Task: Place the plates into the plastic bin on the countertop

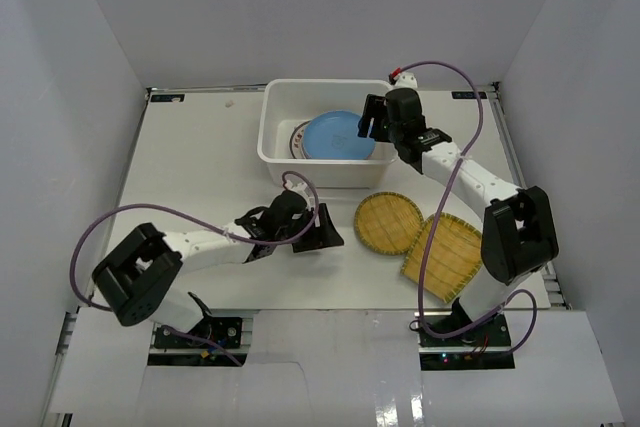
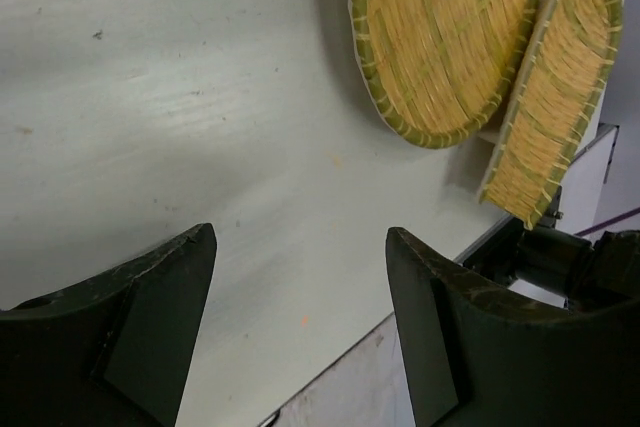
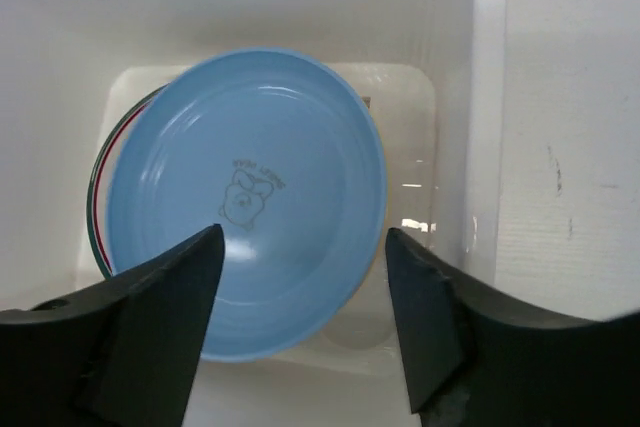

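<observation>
The plastic bin [image 1: 278, 147] stands at the back of the countertop [image 1: 200, 167]. A light blue plate [image 1: 335, 135] [image 3: 245, 197] lies in it, on top of a white plate with a green-red rim [image 1: 298, 139] [image 3: 97, 197]. My right gripper [image 1: 372, 119] [image 3: 303, 237] hovers over the bin's right side, open, with nothing between its fingers. Two woven bamboo plates [image 1: 388, 222] [image 1: 445, 255] lie in front of the bin; the right one [image 2: 560, 97] leans tilted against the rim of the other [image 2: 440, 37]. My left gripper [image 1: 325, 227] [image 2: 300, 235] is open and empty, low over the countertop just left of them.
Grey walls close in the countertop on three sides. The near edge of the table with its metal rail [image 2: 520, 247] runs close in front of the bamboo plates. The right arm's elbow [image 1: 520, 232] stands beside the tilted bamboo plate.
</observation>
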Controlling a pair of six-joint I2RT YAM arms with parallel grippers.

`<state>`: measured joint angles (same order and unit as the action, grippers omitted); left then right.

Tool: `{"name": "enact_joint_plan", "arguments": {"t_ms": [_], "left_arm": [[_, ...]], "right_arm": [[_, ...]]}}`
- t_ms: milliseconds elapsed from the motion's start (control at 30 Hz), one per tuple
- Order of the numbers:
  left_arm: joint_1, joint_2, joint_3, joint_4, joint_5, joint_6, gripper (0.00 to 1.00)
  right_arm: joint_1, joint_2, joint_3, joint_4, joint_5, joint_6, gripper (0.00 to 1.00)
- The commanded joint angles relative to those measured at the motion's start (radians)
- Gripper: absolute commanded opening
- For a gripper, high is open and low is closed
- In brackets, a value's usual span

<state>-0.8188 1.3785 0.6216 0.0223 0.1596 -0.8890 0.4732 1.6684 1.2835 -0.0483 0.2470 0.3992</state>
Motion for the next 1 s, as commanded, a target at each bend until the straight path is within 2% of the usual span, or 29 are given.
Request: {"name": "enact_joint_plan", "arguments": {"t_ms": [0, 67, 167, 267, 333, 433, 500, 533, 567, 600, 700, 833, 967], "left_arm": [[-0.026, 0.092, 0.050, 0.174, -0.077, -0.033, 0.79], [-0.029, 0.145, 0.076, 0.246, -0.054, -0.045, 0.79], [-0.055, 0.264, 0.128, 0.291, -0.032, -0.045, 0.79], [-0.092, 0.373, 0.204, 0.300, -0.052, -0.048, 0.79], [-0.097, 0.439, 0.231, 0.315, -0.061, -0.062, 0.78], [-0.095, 0.507, 0.251, 0.323, -0.097, -0.076, 0.71], [-0.095, 0.530, 0.257, 0.326, -0.117, -0.085, 0.58], [-0.095, 0.536, 0.257, 0.323, -0.129, -0.084, 0.49], [-0.097, 0.530, 0.253, 0.318, -0.143, -0.091, 0.38], [-0.097, 0.521, 0.242, 0.320, -0.181, -0.093, 0.20], [-0.097, 0.446, 0.190, 0.294, -0.227, -0.084, 0.00], [-0.098, 0.308, 0.100, 0.258, -0.284, -0.041, 0.00], [-0.100, 0.095, -0.024, 0.202, -0.333, -0.025, 0.00]], "right_arm": [[-0.001, -0.067, 0.057, 0.011, -0.067, -0.023, 0.76], [-0.004, -0.137, 0.028, 0.002, -0.077, -0.029, 0.82], [-0.008, -0.274, -0.041, 0.004, -0.101, -0.025, 0.83], [-0.008, -0.447, -0.262, 0.036, -0.141, 0.015, 0.80], [-0.008, -0.569, -0.352, 0.059, -0.146, 0.027, 0.79], [-0.007, -0.727, -0.501, 0.039, -0.146, 0.046, 0.77], [-0.008, -0.798, -0.555, -0.042, -0.121, 0.046, 0.75], [-0.008, -0.864, -0.591, -0.079, -0.101, 0.047, 0.74], [-0.008, -0.901, -0.611, -0.150, -0.077, 0.047, 0.73], [-0.008, -0.967, -0.630, -0.182, -0.036, 0.055, 0.72], [-0.008, -1.061, -0.699, -0.296, 0.038, 0.113, 0.68], [-0.008, -1.084, -0.753, -0.387, 0.104, 0.158, 0.68], [-0.008, -1.049, -0.743, -0.490, 0.201, 0.182, 0.70]]}}
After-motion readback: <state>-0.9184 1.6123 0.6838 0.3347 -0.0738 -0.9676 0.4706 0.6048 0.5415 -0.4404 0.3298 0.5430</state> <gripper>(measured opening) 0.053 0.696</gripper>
